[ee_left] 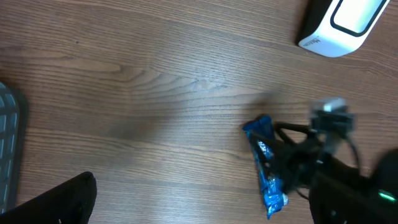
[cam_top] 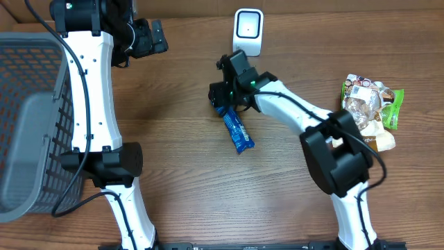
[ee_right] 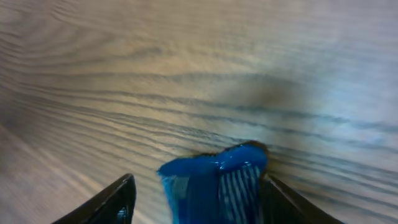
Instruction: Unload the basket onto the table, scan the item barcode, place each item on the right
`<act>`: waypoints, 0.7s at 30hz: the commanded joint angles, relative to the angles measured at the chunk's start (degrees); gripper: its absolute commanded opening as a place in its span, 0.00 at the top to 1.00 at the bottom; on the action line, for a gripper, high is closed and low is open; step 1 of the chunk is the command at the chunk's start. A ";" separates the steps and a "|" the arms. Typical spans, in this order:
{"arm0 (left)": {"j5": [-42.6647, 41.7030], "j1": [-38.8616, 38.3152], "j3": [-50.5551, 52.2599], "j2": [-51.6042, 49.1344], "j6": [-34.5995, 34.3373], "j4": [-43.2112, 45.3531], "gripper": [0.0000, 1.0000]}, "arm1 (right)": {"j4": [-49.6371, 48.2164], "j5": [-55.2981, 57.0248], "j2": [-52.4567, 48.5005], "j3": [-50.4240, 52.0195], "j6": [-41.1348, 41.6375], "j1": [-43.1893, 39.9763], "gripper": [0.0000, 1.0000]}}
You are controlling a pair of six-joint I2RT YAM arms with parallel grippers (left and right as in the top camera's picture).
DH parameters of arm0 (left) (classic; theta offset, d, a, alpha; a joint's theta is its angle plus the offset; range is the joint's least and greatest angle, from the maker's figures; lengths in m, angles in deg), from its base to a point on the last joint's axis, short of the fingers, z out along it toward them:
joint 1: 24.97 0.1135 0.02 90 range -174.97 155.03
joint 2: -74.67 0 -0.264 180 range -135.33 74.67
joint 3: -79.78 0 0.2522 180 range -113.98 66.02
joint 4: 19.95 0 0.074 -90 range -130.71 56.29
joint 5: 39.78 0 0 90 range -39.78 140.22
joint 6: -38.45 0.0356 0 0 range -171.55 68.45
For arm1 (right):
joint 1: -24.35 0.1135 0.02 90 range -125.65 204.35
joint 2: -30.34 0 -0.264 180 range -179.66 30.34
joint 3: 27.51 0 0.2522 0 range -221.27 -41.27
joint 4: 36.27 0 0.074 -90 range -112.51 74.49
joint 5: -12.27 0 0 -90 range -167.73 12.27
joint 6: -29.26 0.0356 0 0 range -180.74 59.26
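Observation:
The item is a blue snack packet lying flat on the wooden table, below the white barcode scanner. My right gripper hangs over the packet's upper end. In the right wrist view its jaws stand open around that blue end: the right finger is against the wrapper and a gap shows on the left side. My left gripper is open and empty at the back left, well away from the packet. The scanner also shows in the left wrist view.
A grey mesh basket stands at the table's left edge. A pile of wrapped snacks lies at the right. The left arm's white links run down the left middle of the table.

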 commanded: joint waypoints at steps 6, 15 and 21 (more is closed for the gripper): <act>0.17 -0.22 -1.11 -0.04 -0.79 -0.11 0.00 | 0.04 -0.46 -2.10 -0.37 1.97 0.96 0.73; 0.17 -0.22 -1.11 -0.04 -0.79 -0.11 0.00 | 7.69 3.72 2.08 -2.43 9.97 -4.81 0.96; 0.17 -0.22 -1.11 -0.04 -0.79 -0.09 0.01 | 18.75 11.72 5.62 -2.43 25.53 -10.82 0.96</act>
